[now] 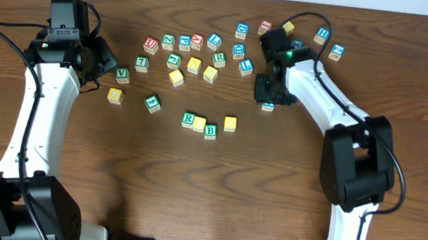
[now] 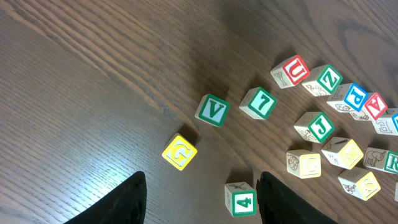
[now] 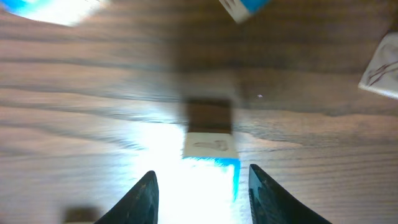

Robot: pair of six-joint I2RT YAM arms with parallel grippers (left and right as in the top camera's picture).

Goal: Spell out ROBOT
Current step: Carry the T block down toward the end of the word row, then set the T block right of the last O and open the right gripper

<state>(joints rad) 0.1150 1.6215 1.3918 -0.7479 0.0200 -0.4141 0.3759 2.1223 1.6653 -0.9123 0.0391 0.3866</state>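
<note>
- Nearest us on the wooden table [image 1: 191,196], the green R cube [image 1: 188,118], the first yellow cube [image 1: 199,123] and the green B cube [image 1: 210,131] sit side by side in a short, slightly slanted row, touching or nearly so.
- The second yellow cube [image 1: 230,123] lies just beside the B, on its right, with a small gap.
- Farther back and to the right, the blue-framed cube [image 1: 268,105] [image 3: 210,149] rests on the table. Its letter is lost in blur and glare.
- The right gripper [image 1: 266,97] [image 3: 200,173] hangs over that cube with its fingers spread. As far as we can tell, a gap shows on each side, so it grasps nothing.
- On the left, the left gripper [image 1: 103,62] [image 2: 200,177] is released, fingers apart and empty, above the table.
- Near it lie the yellow G cube [image 2: 180,152], green V cube [image 2: 212,110], green 7 cube [image 2: 259,103] and green 4 cube [image 2: 241,199], each apart from the others.
- Farthest away, loose cubes are scattered, among them the red U cube [image 1: 151,44] and a second green R cube [image 1: 219,57].
</note>
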